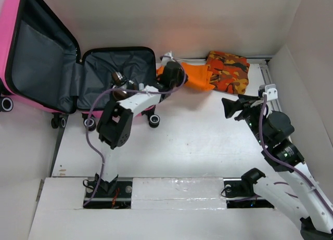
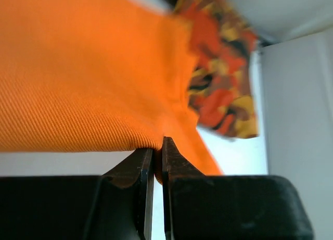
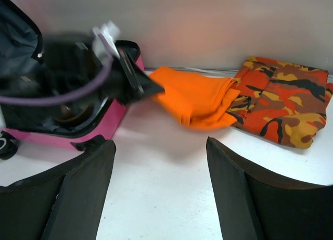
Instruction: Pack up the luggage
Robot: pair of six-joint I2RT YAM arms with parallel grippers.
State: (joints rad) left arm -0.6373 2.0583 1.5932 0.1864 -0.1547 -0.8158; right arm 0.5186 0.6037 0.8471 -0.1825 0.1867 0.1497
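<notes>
The hot-pink luggage [image 1: 31, 52] lies open at the back left, its dark grey lining up; a dark round item [image 1: 118, 77] lies in its right half. My left gripper [image 1: 179, 73] is shut on the near edge of the folded orange cloth [image 1: 197, 76], just right of the luggage; the cloth fills the left wrist view [image 2: 83, 68] above the gripper [image 2: 157, 146]. The orange camouflage cloth [image 1: 229, 71] lies to the cloth's right. My right gripper [image 1: 229, 107] is open and empty over the bare table, facing both cloths [image 3: 197, 97].
White walls close in the back and right side. A metal rail [image 1: 268, 76] runs along the right edge. The luggage's wheels [image 1: 153, 120] stand on the table near my left arm. The camouflage cloth shows in the right wrist view [image 3: 281, 102].
</notes>
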